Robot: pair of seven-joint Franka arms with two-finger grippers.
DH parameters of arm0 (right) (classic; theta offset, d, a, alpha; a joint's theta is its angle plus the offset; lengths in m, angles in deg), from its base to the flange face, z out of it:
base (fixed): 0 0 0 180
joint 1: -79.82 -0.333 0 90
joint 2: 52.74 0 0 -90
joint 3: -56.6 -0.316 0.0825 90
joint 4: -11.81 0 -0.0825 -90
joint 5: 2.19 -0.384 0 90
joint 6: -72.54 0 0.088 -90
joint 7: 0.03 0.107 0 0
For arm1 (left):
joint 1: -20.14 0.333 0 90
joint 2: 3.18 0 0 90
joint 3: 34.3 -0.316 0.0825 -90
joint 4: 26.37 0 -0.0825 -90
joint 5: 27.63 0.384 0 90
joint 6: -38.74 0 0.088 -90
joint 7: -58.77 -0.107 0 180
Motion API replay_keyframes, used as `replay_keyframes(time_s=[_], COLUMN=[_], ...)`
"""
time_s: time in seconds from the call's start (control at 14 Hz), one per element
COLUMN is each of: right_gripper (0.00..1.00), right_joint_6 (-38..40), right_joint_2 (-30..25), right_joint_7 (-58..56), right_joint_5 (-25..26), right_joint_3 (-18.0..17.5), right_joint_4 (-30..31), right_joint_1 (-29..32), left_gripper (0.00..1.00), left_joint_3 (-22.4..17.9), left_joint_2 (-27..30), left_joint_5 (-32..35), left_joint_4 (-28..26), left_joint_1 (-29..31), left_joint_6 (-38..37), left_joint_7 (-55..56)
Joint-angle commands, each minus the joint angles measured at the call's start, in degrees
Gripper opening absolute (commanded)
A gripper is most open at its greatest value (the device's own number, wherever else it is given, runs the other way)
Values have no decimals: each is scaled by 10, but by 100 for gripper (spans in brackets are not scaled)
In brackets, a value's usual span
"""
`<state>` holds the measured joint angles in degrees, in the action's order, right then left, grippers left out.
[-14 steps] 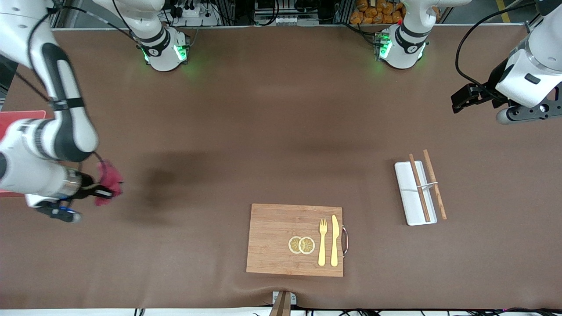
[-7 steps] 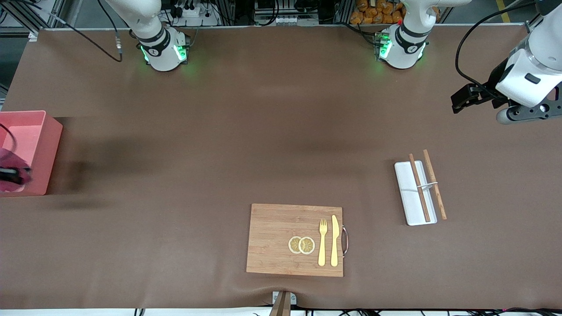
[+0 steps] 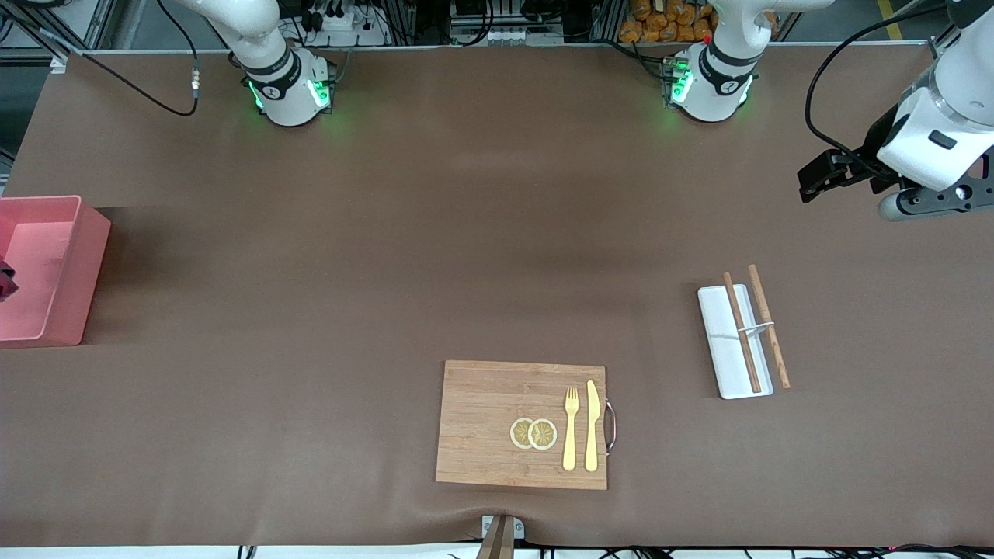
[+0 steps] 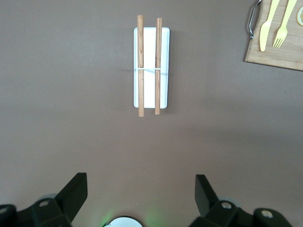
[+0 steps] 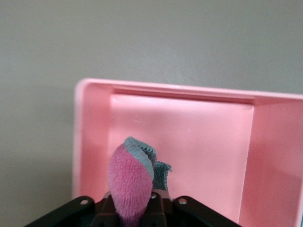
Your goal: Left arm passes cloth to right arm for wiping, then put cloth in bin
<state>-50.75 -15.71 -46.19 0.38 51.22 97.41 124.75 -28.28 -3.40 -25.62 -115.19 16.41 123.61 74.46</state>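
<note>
We see the pink bin at the table's right-arm edge. Over it, the right gripper pinches the maroon cloth. The waiting left gripper, jaws spread wide, hangs over the left-arm end.

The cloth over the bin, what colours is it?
The cloth is pinkish maroon with a grey-blue side, clearest in the right wrist view.

A sliver of maroon cloth shows over the pink bin.

Cloth over bin at right arm's table end
</note>
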Motion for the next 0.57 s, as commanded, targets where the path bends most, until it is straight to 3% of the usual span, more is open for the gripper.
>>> replay_keyframes(time_s=[0.0, 0.36, 0.5], right_gripper=[100, 100, 100], right_joint_6=[-28, 32, 78], right_joint_2=[53, 28, -19], right_joint_7=[-48, -40, -6], right_joint_5=[-1, -1, -1], right_joint_3=[-15, -22, -20], right_joint_4=[-38, -53, -54], right_joint_1=[26, 14, -24], left_gripper=[100, 100, 100], left_joint_3=[-3, -3, -3], left_joint_2=[3, 3, 2], left_joint_5=[-10, -10, -10], left_joint_4=[-6, -6, -6], left_joint_1=[-1, -1, -1], left_joint_6=[8, 9, 9], left_joint_7=[-9, -10, -10])
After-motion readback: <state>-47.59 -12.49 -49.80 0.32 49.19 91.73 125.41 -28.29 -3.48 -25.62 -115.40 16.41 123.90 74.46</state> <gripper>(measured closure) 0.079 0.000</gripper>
